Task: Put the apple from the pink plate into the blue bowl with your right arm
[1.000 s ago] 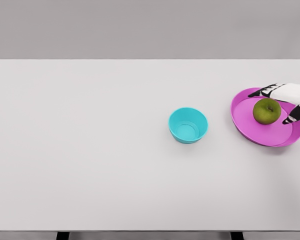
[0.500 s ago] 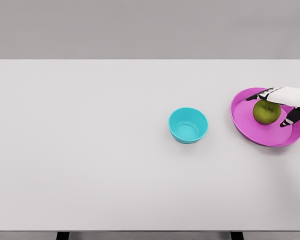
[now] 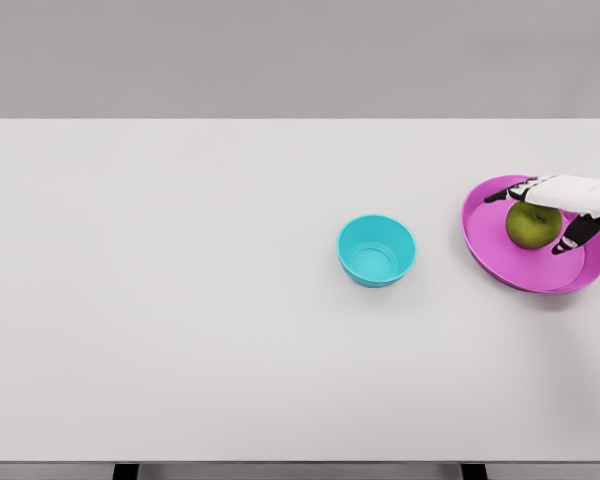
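Closing evenly around the apple's widest part looks wise, since a round, smooth fruit could roll off. Matte white table (image 3: 180, 330); glossy pink plate (image 3: 500, 262), shallow and rimmed; small rounded blue bowl (image 3: 376, 251), well apart; right hand (image 3: 558, 205), fingers spread astride the green apple (image 3: 532, 226) on the plate.

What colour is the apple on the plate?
Green, a dull olive green. The apple shows best in the head view.

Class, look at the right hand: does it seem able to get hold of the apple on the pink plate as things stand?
Probably yes. The right hand is already at the apple, fingers spread around it, and nothing else on the pink plate blocks it.
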You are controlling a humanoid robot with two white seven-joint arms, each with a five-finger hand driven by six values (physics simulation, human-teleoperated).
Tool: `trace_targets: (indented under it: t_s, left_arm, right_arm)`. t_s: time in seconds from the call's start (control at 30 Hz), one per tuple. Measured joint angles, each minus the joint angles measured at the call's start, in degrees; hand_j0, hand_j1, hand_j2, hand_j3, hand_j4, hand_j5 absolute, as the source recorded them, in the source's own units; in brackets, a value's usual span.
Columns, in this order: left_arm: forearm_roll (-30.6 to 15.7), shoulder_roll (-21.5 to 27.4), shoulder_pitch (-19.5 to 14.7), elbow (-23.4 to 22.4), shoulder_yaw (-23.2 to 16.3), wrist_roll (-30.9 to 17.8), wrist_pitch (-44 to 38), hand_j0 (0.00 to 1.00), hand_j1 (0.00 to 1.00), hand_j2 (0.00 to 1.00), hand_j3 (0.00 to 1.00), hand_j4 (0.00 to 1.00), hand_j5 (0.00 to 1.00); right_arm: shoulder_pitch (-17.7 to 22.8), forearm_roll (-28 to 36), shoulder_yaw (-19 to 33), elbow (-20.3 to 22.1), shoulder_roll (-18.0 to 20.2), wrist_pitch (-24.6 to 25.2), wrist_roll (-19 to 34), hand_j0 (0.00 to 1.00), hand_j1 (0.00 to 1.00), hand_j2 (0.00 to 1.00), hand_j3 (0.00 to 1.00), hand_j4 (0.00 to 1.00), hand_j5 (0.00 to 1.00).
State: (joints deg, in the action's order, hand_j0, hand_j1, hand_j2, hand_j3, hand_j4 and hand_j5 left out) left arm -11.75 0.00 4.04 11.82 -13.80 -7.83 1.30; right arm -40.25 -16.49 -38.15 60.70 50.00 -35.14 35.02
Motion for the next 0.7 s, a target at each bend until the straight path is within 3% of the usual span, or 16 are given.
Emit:
trace_targets:
  t_s: [0.2,0.3,0.43,0.7]
  left_arm:
    - [0.0,0.0,0.0,0.0,0.0,0.0,0.0,1.00,1.00,1.00,1.00,1.00,1.00]
    - [0.0,0.0,0.0,0.0,0.0,0.0,0.0,1.00,1.00,1.00,1.00,1.00,1.00]
    - [0.0,0.0,0.0,0.0,0.0,0.0,0.0,1.00,1.00,1.00,1.00,1.00,1.00]
    - [0.0,0.0,0.0,0.0,0.0,0.0,0.0,1.00,1.00,1.00,1.00,1.00,1.00]
  right_arm:
    - [0.1,0.0,-0.3,-0.3,0.0,0.0,0.0,0.92,0.92,0.92,0.92,0.92,0.92]
    - [0.1,0.0,-0.4,-0.4,0.0,0.0,0.0,0.71,0.71,0.71,0.71,0.71,0.71]
    - [0.1,0.0,-0.3,-0.4,0.0,0.1,-0.1,0.60,0.60,0.60,0.60,0.60,0.60]
    - [0.0,0.0,-0.3,-0.3,0.0,0.0,0.0,0.57,0.57,0.57,0.57,0.57,0.57]
